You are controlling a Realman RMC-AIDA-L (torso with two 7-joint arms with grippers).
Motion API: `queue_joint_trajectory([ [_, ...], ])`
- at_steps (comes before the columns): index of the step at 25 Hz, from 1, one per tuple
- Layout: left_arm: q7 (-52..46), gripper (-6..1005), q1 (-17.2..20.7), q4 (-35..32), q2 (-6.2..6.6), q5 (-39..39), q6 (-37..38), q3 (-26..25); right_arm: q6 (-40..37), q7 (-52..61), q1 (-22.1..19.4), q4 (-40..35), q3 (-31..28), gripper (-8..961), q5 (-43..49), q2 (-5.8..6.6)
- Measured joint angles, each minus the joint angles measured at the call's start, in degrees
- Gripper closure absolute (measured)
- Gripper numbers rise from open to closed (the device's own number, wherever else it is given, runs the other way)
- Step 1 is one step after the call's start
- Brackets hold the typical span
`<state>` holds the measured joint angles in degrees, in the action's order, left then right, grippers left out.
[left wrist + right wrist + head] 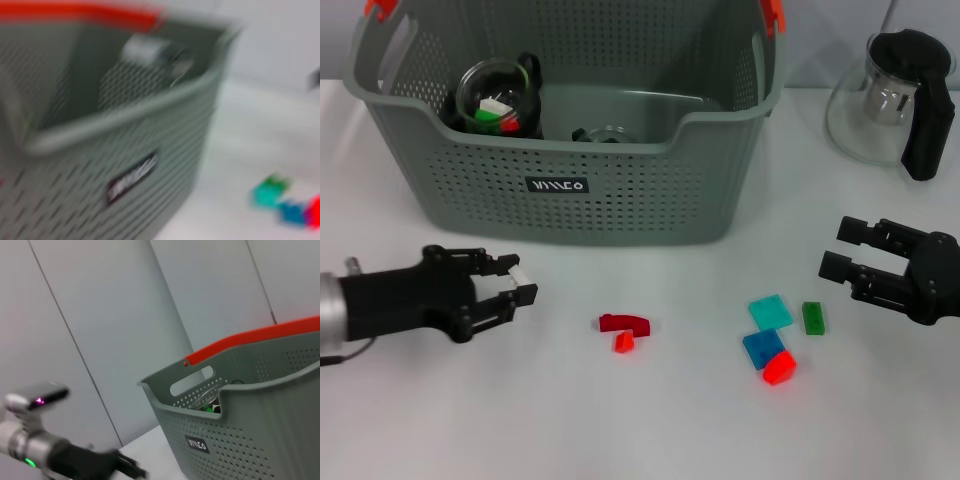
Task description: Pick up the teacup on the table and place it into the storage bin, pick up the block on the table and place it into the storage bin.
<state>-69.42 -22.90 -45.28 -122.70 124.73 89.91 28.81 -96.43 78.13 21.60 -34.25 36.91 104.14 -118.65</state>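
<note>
We judge the teacup (pixel 498 97) done, lying with blocks inside it in the storage bin (pixel 620 190) at the worktop's (pixel 620 420) far edge, while loose blocks (pixel 775 340) remain near the front edge and the left end effector (pixel 510 290) holds a small white piece and the right end effector (pixel 840 250) hovers spread and empty.

The left hand (pixel 510 287) was matte black, built of angular linkage pieces with a pale piece held between the fingertips. Behind it ran a thick black forearm section that met a silver-grey metal cuff. From the right wrist view, that left arm (pixel 45 447) showed a silver segment with a small green light and a pink-purple light. The right hand (pixel 850 258) was likewise black, its blocky fingers joined by hinged links.
</note>
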Motion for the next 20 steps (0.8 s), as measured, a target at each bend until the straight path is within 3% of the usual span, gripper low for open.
queue_joint_trajectory([
  [4, -0.5, 576, -2.0, -0.5, 3.00, -0.1, 19.0, -8.7, 0.0, 0.0, 0.3, 0.1, 0.0, 194, 0.0, 0.00],
  [7, -1.9, 572, -4.3, 1.0, 4.53, -3.1, 26.2, -13.4, 0.0, -0.1, 0.4, 0.1, 0.2, 194, 0.0, 0.00],
  [16, -7.1, 560, -9.6, 4.0, 5.30, -25.1, 24.3, -13.8, 0.0, -0.6, 0.3, 0.2, 0.2, 194, 0.0, -0.07],
  [18, -7.9, 558, -10.2, 3.8, 5.41, -25.9, 23.4, -13.8, 0.0, -0.7, 0.3, 0.2, 0.3, 194, 0.0, -0.05],
  [20, -14.7, 555, -13.3, 0.8, 6.53, -26.2, 17.6, -12.8, 0.0, -0.7, 0.2, 0.2, 0.3, 194, 0.0, -0.01],
])
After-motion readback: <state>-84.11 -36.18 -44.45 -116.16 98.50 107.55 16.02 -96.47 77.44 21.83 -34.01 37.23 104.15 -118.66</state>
